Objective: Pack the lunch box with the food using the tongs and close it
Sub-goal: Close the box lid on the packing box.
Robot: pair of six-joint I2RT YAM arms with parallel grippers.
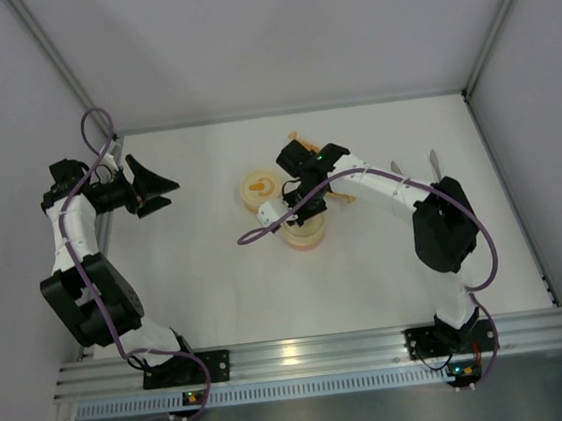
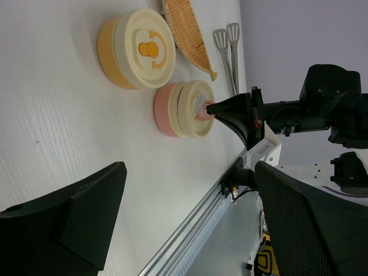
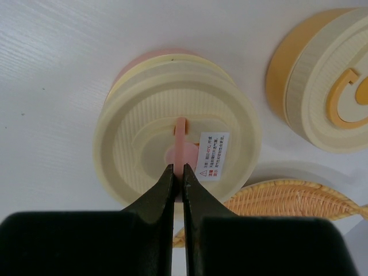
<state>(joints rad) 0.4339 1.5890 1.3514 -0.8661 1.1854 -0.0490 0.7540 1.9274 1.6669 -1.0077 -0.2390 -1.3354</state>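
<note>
Above the table point(image 1: 218, 277), top view: the left arm is folded back at the left edge. The left gripper point(image 1: 167, 192) hangs over bare table with its jaws spread wide and nothing between them. It is well apart from the boxes.
The right arm reaches in to mid-table. The right gripper point(image 1: 296, 212) is down on the pink lunch box point(image 1: 306, 238), and its wrist covers the far part of that box.
A yellow box point(image 1: 262, 187) sits just behind and to the left of the pink one. A wicker dish point(image 1: 343, 197) is mostly hidden under the right wrist.
The tongs point(image 1: 435, 162) lie alone on the table near the right wall, beyond the right elbow, with nothing on them.

Left wrist view: both left fingers point(image 2: 75, 224) frame the shot, far apart.
- The pink lunch box point(image 2: 172, 109) carries a cream lid point(image 2: 192, 106), and the lid is on.
- The tip of the right gripper point(image 2: 210, 108) meets the middle of the lid.
- The yellow box point(image 2: 138, 46) is also lidded, near the pink one but apart from it.
- The wicker dish point(image 2: 187, 31) lies beyond them.
- The tongs point(image 2: 227, 49) lie past the dish, with their spoon ends side by side.

Right wrist view: the right fingers point(image 3: 158, 198) are closed to a sliver. They pinch a thin pink tab point(image 3: 181, 135) that stands up from the centre of the cream lid point(image 3: 138, 155).
- A warning sticker point(image 3: 213, 156) sits just beside the tab.
- The yellow box point(image 3: 322, 98) is at upper right.
- The rim of the wicker dish point(image 3: 287, 204) shows just beside the lid's lower right.
- The fingers block the near part of the lid.
</note>
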